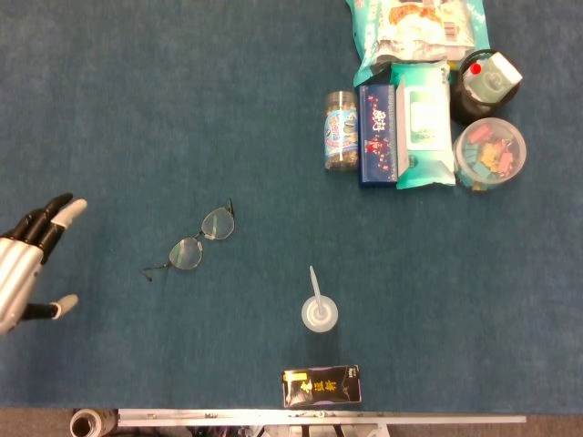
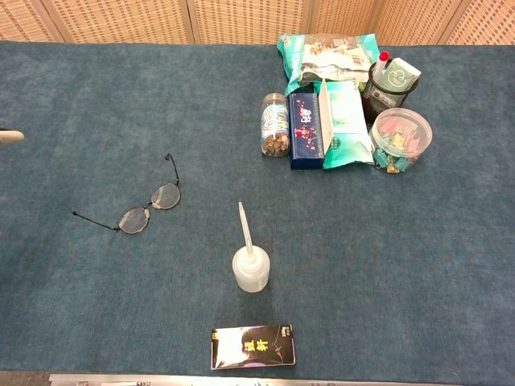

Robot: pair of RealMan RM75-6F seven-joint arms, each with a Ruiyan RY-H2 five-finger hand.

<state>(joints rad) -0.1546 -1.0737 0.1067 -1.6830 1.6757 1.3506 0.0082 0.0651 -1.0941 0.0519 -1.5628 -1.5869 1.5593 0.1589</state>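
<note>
1. Blue-green felt covers the tabletop point(image 1: 137, 109), and the left hand point(image 1: 25, 264) shows at its left edge in the head view with the fingers point(image 1: 56, 215) spread wide and nothing in them.
2. The wire-rimmed eyeglasses point(image 1: 196, 240) lie flat, lenses side by side and temples unfolded, well apart from that hand and to its right.
3. The right hand appears in neither view, so its state cannot be judged.
4. A good reach seems to be level and slow across the felt, keeping the fingers apart until they bracket the frame.
5. Thin wire bends easily, so pinching the bridge or a rim, not a lens or a temple tip, looks safest.
6. The white squeeze bottle point(image 1: 319, 310) with its long nozzle stands near the eyeglasses on their right; the approach should stay left of it.
7. The black box point(image 1: 322, 385) at the near edge and the snack cluster beyond, around the small jar point(image 1: 340, 142), lie out of the path.
</note>
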